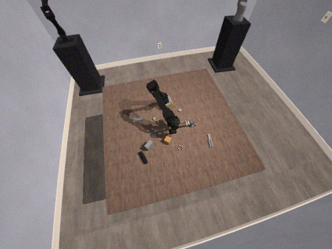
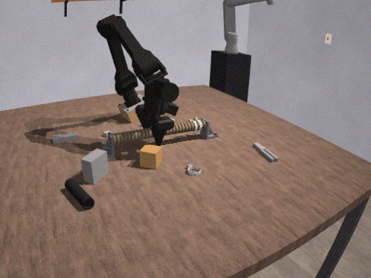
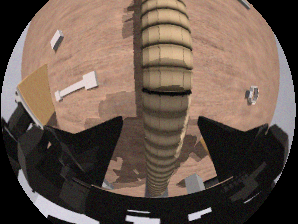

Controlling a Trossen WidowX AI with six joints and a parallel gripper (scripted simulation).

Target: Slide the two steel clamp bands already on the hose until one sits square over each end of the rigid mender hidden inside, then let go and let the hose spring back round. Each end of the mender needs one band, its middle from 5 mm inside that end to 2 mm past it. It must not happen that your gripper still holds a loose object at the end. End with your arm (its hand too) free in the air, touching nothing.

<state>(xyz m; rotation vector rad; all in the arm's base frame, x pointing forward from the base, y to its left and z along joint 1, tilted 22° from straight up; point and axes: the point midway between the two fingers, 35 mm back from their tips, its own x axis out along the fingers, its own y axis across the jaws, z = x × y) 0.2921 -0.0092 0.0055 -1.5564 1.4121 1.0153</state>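
So the hose [image 2: 152, 132] is strung between two little grey stands [image 2: 208, 132] near the middle of the desk [image 2: 266, 213], and the pincer [image 2: 157, 141] is straddling it about midway, fingers spread all the way, gripping nothing.

Handling guess: that ribbed hose looks soft and springy, so it'll squash under a squeeze and pop back round once freed. The steel bands [image 2: 196, 124] should be stiff and probably slick, both bunched near the right-hand stand as far as I can tell. I'd pinch the hose right beside a band and push along, not grab the band itself.

View stuff: the wrist camera shows the hose [image 3: 162, 63] running straight up between the two dark fingers, with a dark crease across it, but the bands aren't visible there. The side view shows the bands and stands. The overhead one is too far out, though it does show a loose ring [image 1: 180, 147] lying well apart from the hose.
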